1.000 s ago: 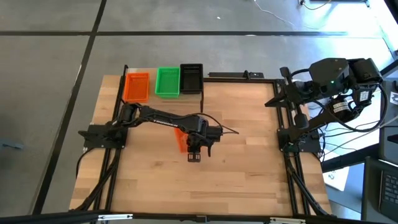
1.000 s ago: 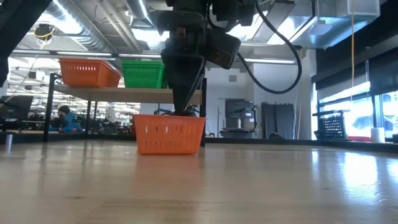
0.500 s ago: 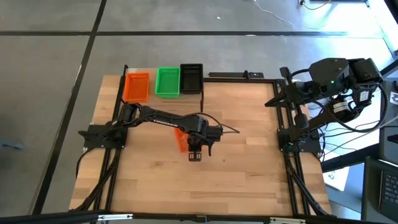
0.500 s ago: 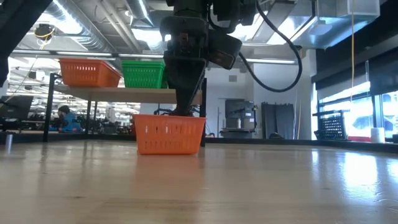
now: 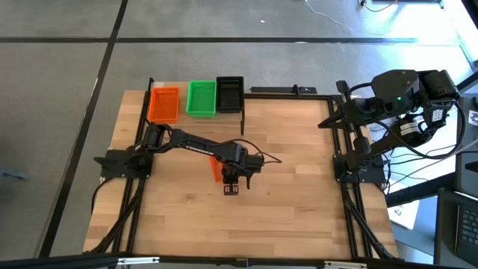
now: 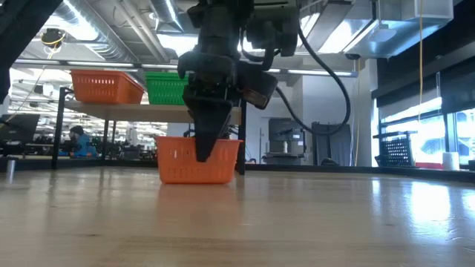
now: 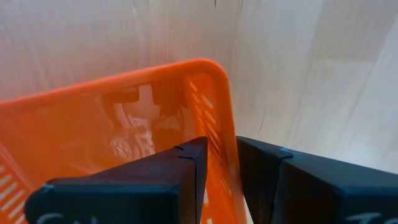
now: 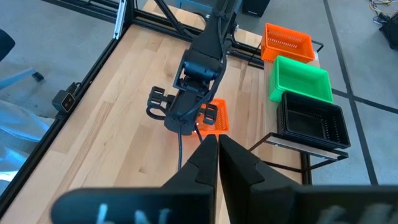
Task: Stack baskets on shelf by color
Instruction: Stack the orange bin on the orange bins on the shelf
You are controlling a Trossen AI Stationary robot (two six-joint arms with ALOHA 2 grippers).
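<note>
An orange lattice basket (image 5: 216, 167) stands on its base at mid-table, also in the low view (image 6: 178, 165). My left gripper (image 5: 230, 179) hangs over it, pointing down, part open around its wall. The shelf (image 5: 196, 113) at the table's far left carries an orange basket (image 5: 163, 104), a green basket (image 5: 201, 99) and a black basket (image 5: 229, 94), side by side. My right gripper (image 8: 217, 146) waits shut, high over the table's right edge. My left gripper straddles one wall of the orange basket near a corner, at its rim (image 7: 219, 146), one finger inside (image 7: 186, 165) and one outside (image 7: 267, 165). It comes from above, pointing down, slightly tilted. In the low view the outer finger (image 6: 202, 144) stands before the near wall. The basket's base rests on the table.
The shelf (image 6: 133, 110) stands raised on black legs behind the basket, with its orange basket (image 6: 107, 86) and green basket (image 6: 169, 88) on top. Black frame rails (image 5: 343, 149) run along the table's sides. Bare wood (image 5: 291, 202) lies right of and nearer than the basket.
My left gripper has moved down a little and tipped. Its finger, earlier seen behind the basket's near wall in the low view, now stands in front of it. The basket has shifted slightly left, still on the table.
</note>
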